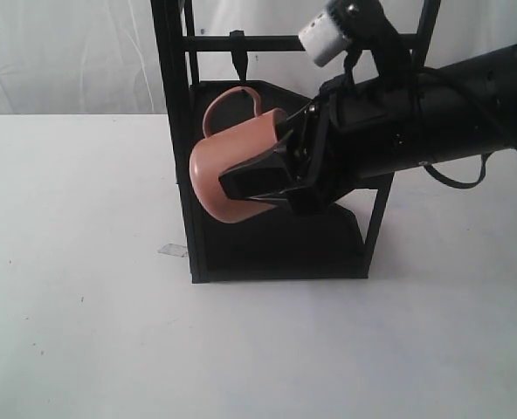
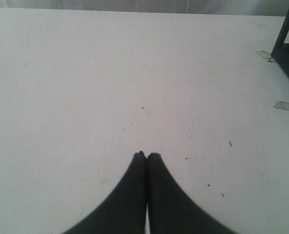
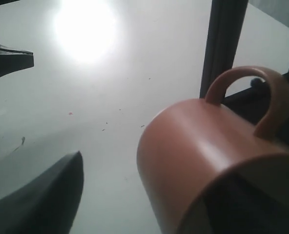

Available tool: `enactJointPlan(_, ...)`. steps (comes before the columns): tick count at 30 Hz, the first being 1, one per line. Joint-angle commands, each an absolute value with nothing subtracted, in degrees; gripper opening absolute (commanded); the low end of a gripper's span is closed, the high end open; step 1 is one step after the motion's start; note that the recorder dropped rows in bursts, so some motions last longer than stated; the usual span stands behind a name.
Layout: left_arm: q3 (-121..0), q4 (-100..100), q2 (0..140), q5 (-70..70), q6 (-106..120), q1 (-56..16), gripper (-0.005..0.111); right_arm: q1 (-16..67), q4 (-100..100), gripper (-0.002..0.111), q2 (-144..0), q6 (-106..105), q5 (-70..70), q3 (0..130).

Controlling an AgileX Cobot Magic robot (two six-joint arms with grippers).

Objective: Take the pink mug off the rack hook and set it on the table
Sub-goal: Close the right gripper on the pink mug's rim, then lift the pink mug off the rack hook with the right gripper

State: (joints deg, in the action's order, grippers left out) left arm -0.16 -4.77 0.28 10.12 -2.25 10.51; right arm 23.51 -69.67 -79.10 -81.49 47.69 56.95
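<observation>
The pink mug [image 1: 228, 166] hangs in the air in front of the black rack [image 1: 173, 131], tilted with its base down-left and its handle up, still hanging by it on the rack hook [image 1: 237, 52]. My right gripper [image 1: 254, 166] is closing on it: one finger goes into the mouth, the other lies along the outer wall. In the right wrist view the mug [image 3: 193, 146] fills the near side, with the outer finger [image 3: 42, 200] beside it. My left gripper [image 2: 146, 155] is shut and empty over the white table [image 2: 110, 73].
The rack's lower shelf [image 1: 276, 249] lies under the mug, and its front post stands to the mug's left. A strip of clear tape [image 1: 172, 250] lies by the rack's foot. White table [image 1: 84, 305] spreads to the left and in front. A rack leg [image 2: 288, 29] shows in the left wrist view.
</observation>
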Motion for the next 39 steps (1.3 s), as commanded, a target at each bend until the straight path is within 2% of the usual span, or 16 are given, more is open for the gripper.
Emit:
enactJointPlan(1, 0.0, -4.9, 0.0, 10.3, -2.6, 10.7, 0.0, 23.5, -70.3, 0.056, -79.1, -82.2, 47.7, 57.3)
enactJointPlan(10, 0.0, -4.9, 0.0, 10.3, -2.6, 10.7, 0.0, 23.5, -70.3, 0.037, -79.1, -82.2, 47.7, 57.3)
enactJointPlan(18, 0.0, -4.9, 0.0, 10.3, -2.6, 10.7, 0.0, 23.5, -70.6, 0.0, -79.1, -81.3, 47.4, 57.3)
enactJointPlan(29, 0.0, -4.9, 0.0, 10.3, -2.6, 10.7, 0.0, 23.5, -71.2, 0.0, -78.8, -76.6, 45.7, 57.3)
enactJointPlan(39, 0.0, -4.9, 0.0, 10.3, -2.6, 10.7, 0.0, 23.5, -75.3, 0.0, -77.9, -76.6, 53.3, 57.3)
